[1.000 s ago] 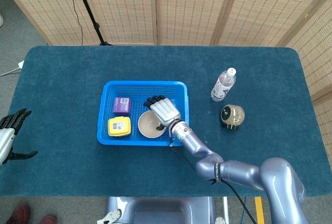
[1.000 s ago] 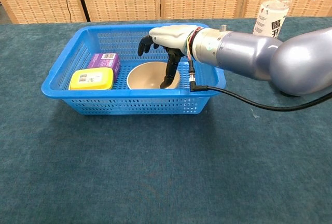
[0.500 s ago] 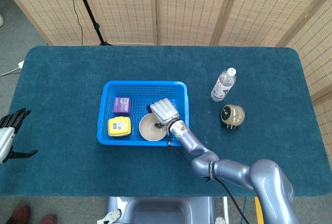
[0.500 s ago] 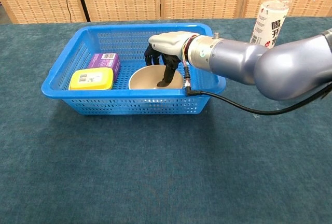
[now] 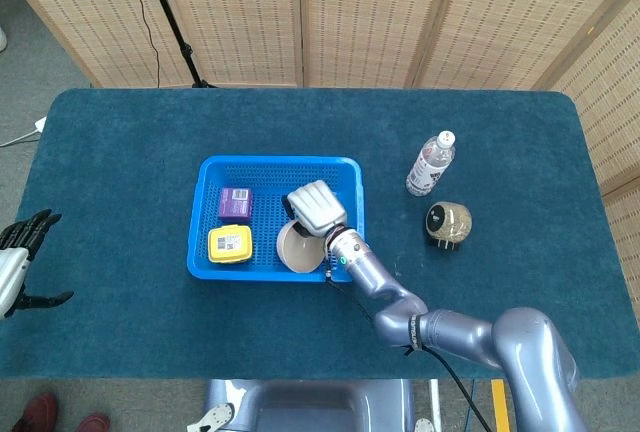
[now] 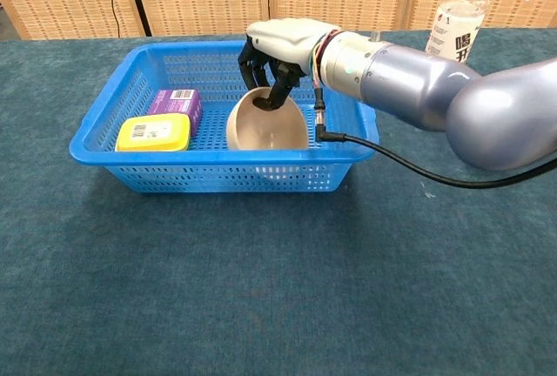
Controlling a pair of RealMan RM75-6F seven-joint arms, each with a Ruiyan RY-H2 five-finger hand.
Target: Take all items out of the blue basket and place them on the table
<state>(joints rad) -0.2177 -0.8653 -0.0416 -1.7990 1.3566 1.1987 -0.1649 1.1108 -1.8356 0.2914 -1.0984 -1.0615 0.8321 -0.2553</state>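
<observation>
The blue basket sits left of the table's middle. My right hand grips the rim of a beige bowl and holds it tilted, lifted partly off the basket floor. A yellow box and a purple box lie in the basket's left half. My left hand hangs at the table's left edge, fingers spread and holding nothing.
A water bottle stands right of the basket. A dark round object with a speckled top rests near it. A black cable trails from my right wrist over the cloth.
My right hand closed on the bowl's rim and raised it, tipping the bowl up from lying flat. The left hand stayed put.
</observation>
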